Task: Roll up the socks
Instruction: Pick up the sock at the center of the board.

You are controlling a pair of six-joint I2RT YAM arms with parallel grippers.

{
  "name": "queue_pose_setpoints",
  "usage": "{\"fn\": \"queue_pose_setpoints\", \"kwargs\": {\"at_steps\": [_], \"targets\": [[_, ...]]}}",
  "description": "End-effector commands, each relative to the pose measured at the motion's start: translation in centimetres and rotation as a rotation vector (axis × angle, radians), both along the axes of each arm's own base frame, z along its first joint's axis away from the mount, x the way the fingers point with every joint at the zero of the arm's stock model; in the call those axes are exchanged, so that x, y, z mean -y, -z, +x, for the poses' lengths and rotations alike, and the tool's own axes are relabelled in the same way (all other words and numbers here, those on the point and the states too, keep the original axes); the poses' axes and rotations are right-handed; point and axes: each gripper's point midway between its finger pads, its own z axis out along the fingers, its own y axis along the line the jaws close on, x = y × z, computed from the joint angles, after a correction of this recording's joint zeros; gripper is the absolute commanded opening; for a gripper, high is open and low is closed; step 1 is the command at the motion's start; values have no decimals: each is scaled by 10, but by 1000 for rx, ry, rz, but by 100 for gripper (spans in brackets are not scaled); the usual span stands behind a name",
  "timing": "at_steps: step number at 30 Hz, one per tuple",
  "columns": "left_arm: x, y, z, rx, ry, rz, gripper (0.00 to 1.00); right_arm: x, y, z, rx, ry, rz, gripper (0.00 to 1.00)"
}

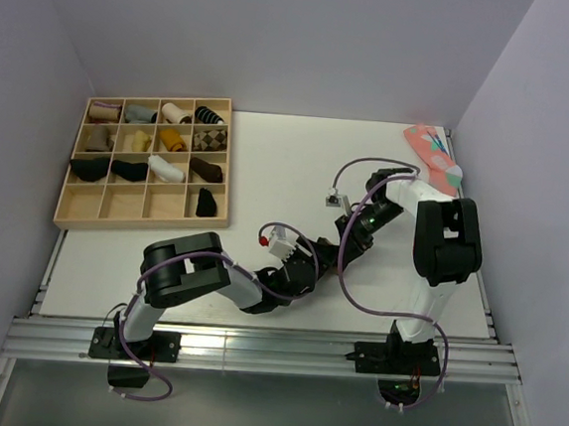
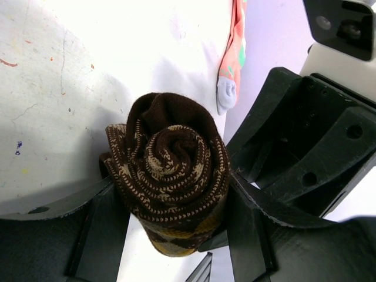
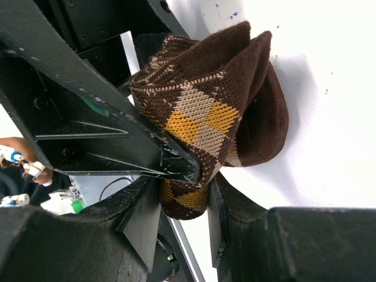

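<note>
Just ahead of the arm bases, in the middle of the bench point(image 1: 269, 162), both claws meet on the brown argyle sock point(image 2: 173, 164), which is wound into a tight spiral roll. The left claw point(image 2: 170, 226) straddles the roll across its body, one finger on each side. The right claw point(image 3: 183, 205) pinches the roll's lower end, jaws part closed on the knit. To finish well, I judge one claw should hold steady pressure while the loose outer cuff is folded over the spiral; having both open at once risks unwinding. Farther off, a wooden tray point(image 1: 139, 227) of rolled socks sits far left, and a pink sock point(image 1: 434, 156) lies in the far right corner.
</note>
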Motion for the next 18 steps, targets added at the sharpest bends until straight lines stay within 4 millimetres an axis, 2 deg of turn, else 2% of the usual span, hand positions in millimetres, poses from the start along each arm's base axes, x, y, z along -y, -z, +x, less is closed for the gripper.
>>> {"fn": "queue_pose_setpoints", "kwargs": {"at_steps": [1, 18], "targets": [[0, 23, -8, -52, 51, 73, 64, -31, -58, -44, -175, 28, 138, 29], [-4, 24, -8, -57, 48, 66, 64, -42, -70, -59, -143, -24, 161, 29]]}}
